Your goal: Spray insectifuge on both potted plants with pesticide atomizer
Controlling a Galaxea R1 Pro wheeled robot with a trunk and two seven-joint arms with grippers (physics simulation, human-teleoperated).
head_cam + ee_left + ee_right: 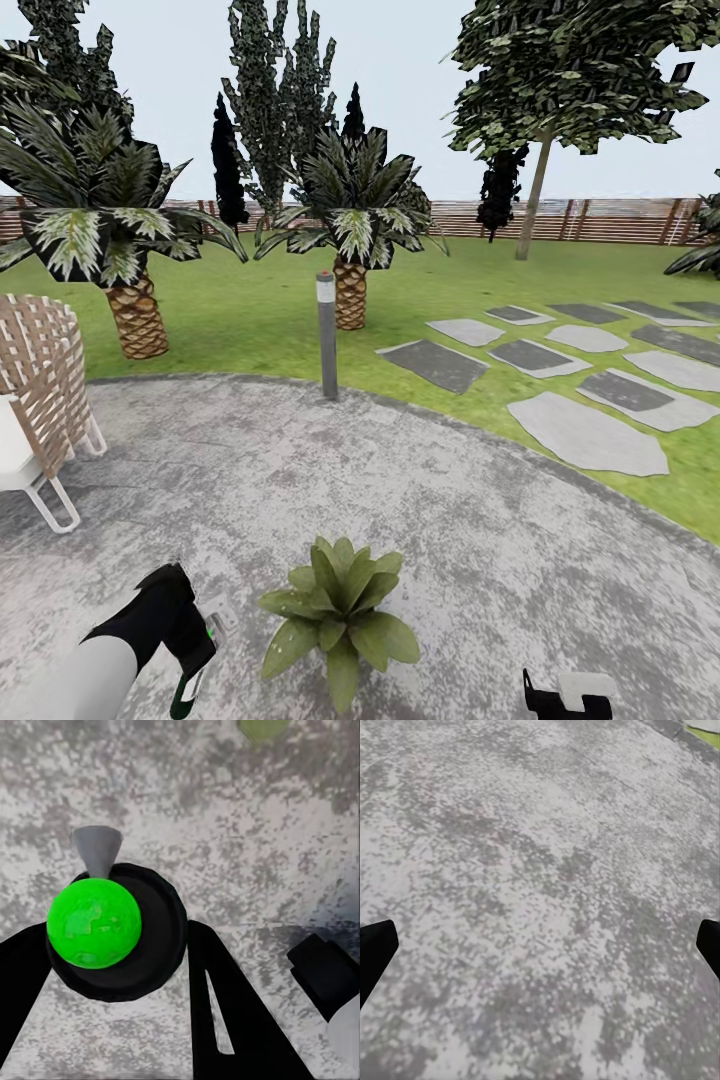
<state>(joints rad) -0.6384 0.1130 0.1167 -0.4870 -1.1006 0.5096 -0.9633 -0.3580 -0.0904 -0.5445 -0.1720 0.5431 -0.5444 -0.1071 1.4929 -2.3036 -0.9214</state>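
step: spraying | left gripper (112,967) fingers clamp the pesticide atomizer (112,926), held at 9 o'clock just beside the potted plant (338,612) (no specks visible) | right gripper (540,945) fingers spread, empty | next: aim nozzle at leaves

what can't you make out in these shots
- Potted plant, head view: its pot is hidden under the leaves.
- Pesticide atomizer, left wrist view: seen from above between the left gripper fingers; its body is hidden by its own top.
- Right gripper, right wrist view: fingertips cut off at the edges.
- Insectifuge: no specks discernible on the leaves.
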